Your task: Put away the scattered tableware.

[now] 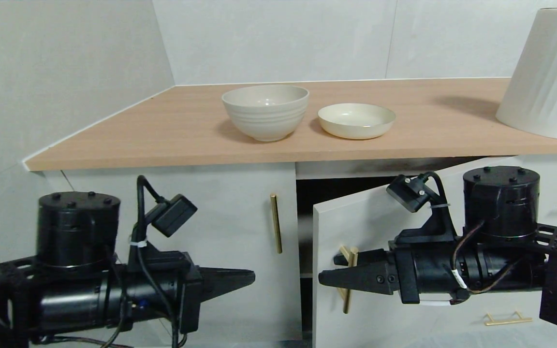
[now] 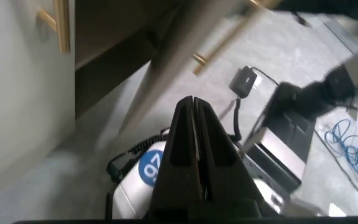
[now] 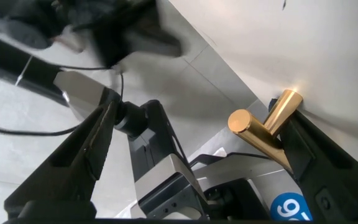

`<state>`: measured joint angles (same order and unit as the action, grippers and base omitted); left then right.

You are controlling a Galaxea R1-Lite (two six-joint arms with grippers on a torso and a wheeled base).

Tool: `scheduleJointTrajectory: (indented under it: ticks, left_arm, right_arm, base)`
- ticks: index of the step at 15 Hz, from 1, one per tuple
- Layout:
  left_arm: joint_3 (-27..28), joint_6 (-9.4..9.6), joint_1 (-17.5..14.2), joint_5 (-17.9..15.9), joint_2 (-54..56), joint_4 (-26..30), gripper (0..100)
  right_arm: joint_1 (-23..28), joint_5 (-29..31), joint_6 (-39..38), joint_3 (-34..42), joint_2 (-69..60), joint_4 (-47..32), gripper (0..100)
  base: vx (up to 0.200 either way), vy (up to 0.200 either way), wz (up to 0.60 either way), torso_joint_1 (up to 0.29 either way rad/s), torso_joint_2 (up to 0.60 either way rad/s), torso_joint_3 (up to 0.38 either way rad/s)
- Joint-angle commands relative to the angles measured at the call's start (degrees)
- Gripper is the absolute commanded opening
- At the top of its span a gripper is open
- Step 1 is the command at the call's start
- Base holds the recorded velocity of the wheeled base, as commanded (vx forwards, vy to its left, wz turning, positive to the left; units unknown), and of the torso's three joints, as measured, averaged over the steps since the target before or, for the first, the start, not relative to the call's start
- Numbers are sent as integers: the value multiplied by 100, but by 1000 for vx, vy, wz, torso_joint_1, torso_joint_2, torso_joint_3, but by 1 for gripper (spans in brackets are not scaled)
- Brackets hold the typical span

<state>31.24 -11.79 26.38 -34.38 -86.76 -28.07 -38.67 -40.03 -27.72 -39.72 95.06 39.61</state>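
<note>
Lower right, the right gripper (image 1: 329, 269) is spread wide around the gold door handle (image 1: 347, 299); lower left, the left gripper (image 1: 252, 277) is clenched.

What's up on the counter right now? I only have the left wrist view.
Observer: A deep bowl and a shallow dish stand side by side, not touching, on the wooden counter.
Operator: Where's the right claw?
Observer: The right claw is at the ajar cabinet door, open, with the door's gold handle between its fingers.
Operator: Anything else on the counter?
Observer: A white ribbed shade stands at the counter's right end.
</note>
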Motion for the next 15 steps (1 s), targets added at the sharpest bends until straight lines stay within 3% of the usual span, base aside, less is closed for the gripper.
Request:
scheduleJointTrajectory:
  ticks: [1,2,3,5,6,7,12,15]
  left_arm:
    - [268,-78,210,19,-1185,-480,0]
    - [145,-96,262,72,-1493,-1051,0]
    - [13,-254,385,247,-1757,-1710,0]
    - [-145,-1010,763,616,-2117,-3020,0]
    - [-154,-1098,807,643,-2161,-3151,0]
    - [-259,-1291,930,845,-2442,-3995,0]
    - [-206,-1317,1132,1214,-2996,-5340,0]
    - [-189,-1317,1176,1276,-3084,-5771,0]
  right_arm:
    - [0,-31,4,8,-23,3,100]
    - [0,-101,4,8,-14,3,100]
    - [0,-163,4,17,-23,3,100]
    - [0,-163,4,43,-49,3,100]
    - [0,-163,4,43,-49,3,100]
    - [0,-163,4,43,-49,3,100]
    - [0,-198,12,61,-49,-23,100]
    - [0,-207,56,192,-111,12,100]
  base:
    - [0,0,0,0,0,0]
    - [0,0,0,0,0,0]
    - [0,0,0,0,0,0]
    - [0,0,0,0,0,0]
    - [0,0,0,0,0,0]
    - [0,0,0,0,0,0]
    - [0,0,0,0,0,0]
    - [0,0,0,0,0,0]
